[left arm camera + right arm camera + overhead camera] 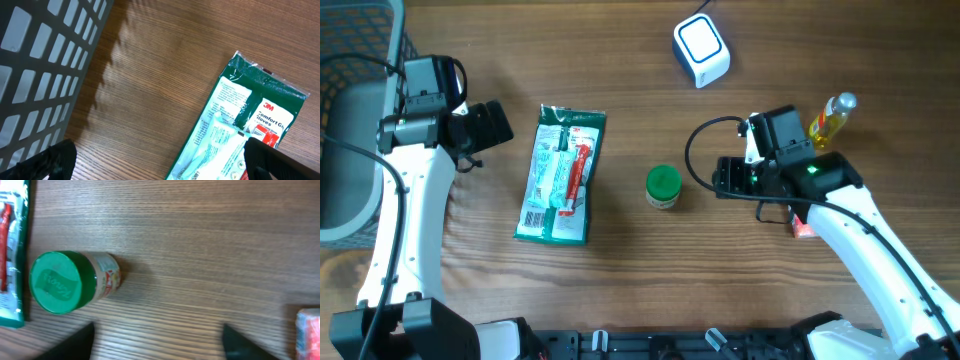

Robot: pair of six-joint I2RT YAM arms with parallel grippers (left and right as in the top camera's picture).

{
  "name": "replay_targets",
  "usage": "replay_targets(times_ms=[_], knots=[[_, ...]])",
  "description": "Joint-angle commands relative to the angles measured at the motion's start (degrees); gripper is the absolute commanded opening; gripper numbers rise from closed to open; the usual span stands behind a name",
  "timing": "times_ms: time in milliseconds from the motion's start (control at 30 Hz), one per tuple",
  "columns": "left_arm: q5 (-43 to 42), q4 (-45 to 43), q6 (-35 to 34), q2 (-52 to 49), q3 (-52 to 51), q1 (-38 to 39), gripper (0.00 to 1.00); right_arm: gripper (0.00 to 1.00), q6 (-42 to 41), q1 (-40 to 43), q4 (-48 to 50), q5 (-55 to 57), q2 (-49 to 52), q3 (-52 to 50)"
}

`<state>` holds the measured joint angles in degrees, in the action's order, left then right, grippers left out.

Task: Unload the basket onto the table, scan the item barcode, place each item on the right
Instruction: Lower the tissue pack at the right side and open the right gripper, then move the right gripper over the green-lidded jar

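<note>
Both left fingers (pixel 50 162) and right fingers (pixel 75 344) spread wide, empty.

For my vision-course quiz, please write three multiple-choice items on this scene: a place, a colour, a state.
1. Where is the jar relative to the glove package? A. on it B. right of it, on the table C. under it
2. What colour is the jar's lid? A. red B. green C. white
3. How is the left gripper? A. open and empty B. shut on the jar C. shut, empty
Answers: 1 B, bare wood lies between them; 2 B, it shows plainly green; 3 A, its fingers stand wide apart.
</note>
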<state>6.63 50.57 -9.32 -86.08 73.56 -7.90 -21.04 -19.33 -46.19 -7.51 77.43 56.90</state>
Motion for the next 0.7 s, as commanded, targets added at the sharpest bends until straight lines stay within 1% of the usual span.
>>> replay_targets(times_ms=[0, 200, 333, 500, 667], knots=[[0.5, -0.15, -0.52, -0.17, 0.04, -0.15, 1.0, 0.56, -2.05, 0.07, 0.02, -1.95, 2.75, 0.7], [0.5, -0.15, -0.52, -0.17, 0.04, -0.15, 1.0, 0.57, -2.1, 0.07, -0.83, -1.46, 9.27, 0.7], [0.5, -0.15, -0.52, -0.17, 0.04, -0.15, 1.0, 0.57, -4.7, 0.07, -2.01, 4.22, 13.11, 0.7], [0.5, -0.15, -0.52, -0.17, 0.04, -0.15, 1.0, 0.58, -4.68, 0.09, -3.15, 8.04, 15.32, 0.7], [0.5, -0.15, -0.52, -0.17, 0.04, -0.15, 1.0, 0.58, -4.61, 0.09, -3.02, 8.02, 15.5, 0.57]])
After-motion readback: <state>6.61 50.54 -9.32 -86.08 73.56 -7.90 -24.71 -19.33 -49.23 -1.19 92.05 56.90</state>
